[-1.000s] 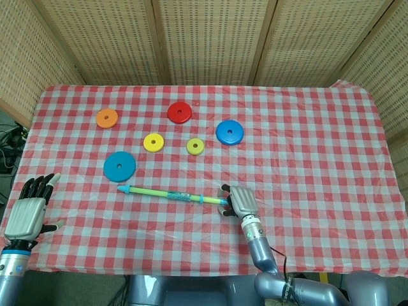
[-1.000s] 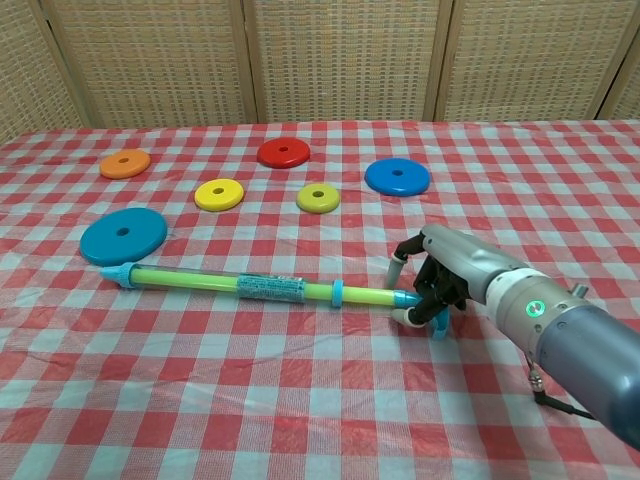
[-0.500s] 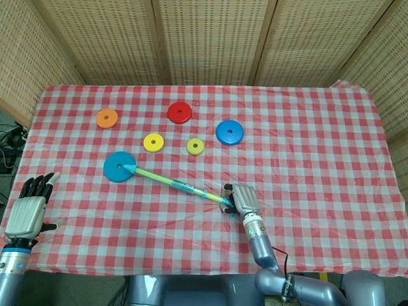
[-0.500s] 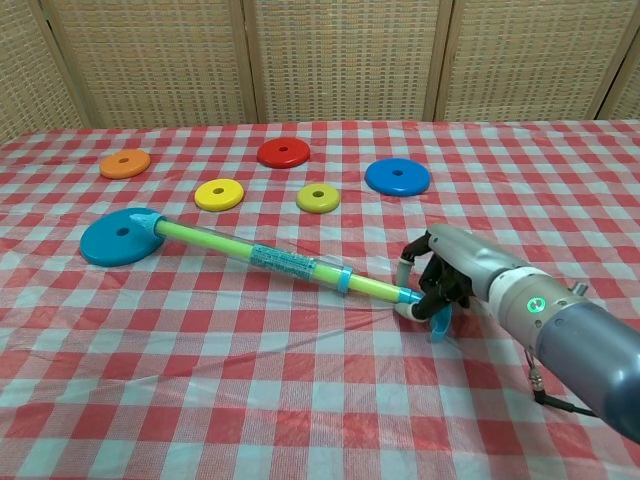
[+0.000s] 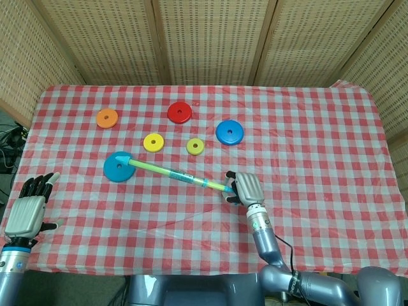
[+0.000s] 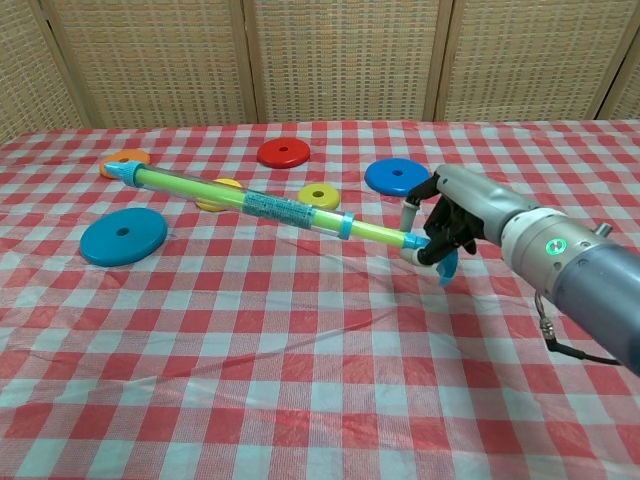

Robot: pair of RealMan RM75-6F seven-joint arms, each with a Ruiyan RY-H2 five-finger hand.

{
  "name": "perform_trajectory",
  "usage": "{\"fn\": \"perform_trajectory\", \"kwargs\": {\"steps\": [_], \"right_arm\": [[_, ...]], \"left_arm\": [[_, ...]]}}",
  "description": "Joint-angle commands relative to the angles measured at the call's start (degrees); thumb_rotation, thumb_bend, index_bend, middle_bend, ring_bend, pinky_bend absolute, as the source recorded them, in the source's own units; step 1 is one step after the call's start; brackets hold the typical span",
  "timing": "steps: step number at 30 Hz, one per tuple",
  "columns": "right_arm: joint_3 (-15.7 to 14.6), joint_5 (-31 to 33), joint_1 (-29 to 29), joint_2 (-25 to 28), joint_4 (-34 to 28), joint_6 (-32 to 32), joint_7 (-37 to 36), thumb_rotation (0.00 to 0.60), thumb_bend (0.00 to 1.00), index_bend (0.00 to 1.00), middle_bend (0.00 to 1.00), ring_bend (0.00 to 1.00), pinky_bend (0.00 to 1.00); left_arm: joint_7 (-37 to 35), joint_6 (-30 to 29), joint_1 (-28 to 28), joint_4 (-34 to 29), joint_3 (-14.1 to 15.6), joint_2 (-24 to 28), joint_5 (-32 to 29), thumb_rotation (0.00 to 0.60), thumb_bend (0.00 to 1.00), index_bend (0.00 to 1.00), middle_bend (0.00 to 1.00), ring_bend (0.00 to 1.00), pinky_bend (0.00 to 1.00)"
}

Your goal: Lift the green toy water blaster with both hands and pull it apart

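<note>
The tabletop (image 5: pixel 319 140) is covered by a red-and-white checked cloth, and it is backed by woven panels. The right arm (image 6: pixel 585 285) is seen reaching in from the lower right, its forearm angled up toward the middle of the tabletop. The right hand (image 6: pixel 455 220) is clenched around the near end of the green toy water blaster (image 6: pixel 265 205), with fingers wrapped over the blue handle end. The blaster is held off the cloth, tilted so that its blue tip is raised to the left, above the big blue disc (image 5: pixel 118 167) in the head view. The left hand (image 5: pixel 25 213) is held at the tabletop's left edge, well apart from the blaster, with its fingers loosely spread and nothing in them. Farther back, smaller discs lie flat on the cloth: a blue disc (image 5: pixel 229 132), a red disc (image 5: pixel 180 112), an orange disc (image 5: pixel 106 117), a yellow disc (image 5: pixel 153 142) and a smaller yellow disc (image 5: pixel 195 146).
</note>
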State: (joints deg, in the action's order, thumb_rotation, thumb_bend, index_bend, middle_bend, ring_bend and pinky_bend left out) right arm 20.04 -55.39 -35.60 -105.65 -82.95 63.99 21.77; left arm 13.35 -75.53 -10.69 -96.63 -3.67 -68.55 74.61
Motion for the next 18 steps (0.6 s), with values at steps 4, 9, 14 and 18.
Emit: {"fn": "perform_trajectory", "kwargs": {"steps": [4,9,14,18], "right_arm": [[1.2,-0.3,-1.2,2.2,-1.7,0.8,2.0,0.600,0.52,0.72,1.00,1.00,0.79],[2.3,-0.8,-2.8,4.8,-2.7,0.5,4.3,0.600,0.52,0.72,1.00,1.00,0.79],[4.0,0.5,-4.7,7.4,-3.6,-0.3,6.4,0.600,0.52,0.72,1.00,1.00,0.79],[5.5,1.8,-6.1,8.9,-3.6,-0.8,7.5,0.600,0.52,0.72,1.00,1.00,0.79]], "left_arm": [[-0.9,0.4,-0.4,-0.1,-0.4,-0.1,-0.2,0.600,0.07,0.00,0.00,0.00,0.00],[-0.3,1.8,-2.0,-2.1,-1.7,1.4,-0.8,0.600,0.07,0.00,0.00,0.00,0.00],[1.4,3.9,-4.9,-5.6,-4.5,3.7,-2.8,0.600,0.07,0.05,0.00,0.00,0.00],[1.9,6.1,-7.4,-8.1,-7.0,4.9,-5.8,0.600,0.08,0.14,0.00,0.00,0.00]]}}
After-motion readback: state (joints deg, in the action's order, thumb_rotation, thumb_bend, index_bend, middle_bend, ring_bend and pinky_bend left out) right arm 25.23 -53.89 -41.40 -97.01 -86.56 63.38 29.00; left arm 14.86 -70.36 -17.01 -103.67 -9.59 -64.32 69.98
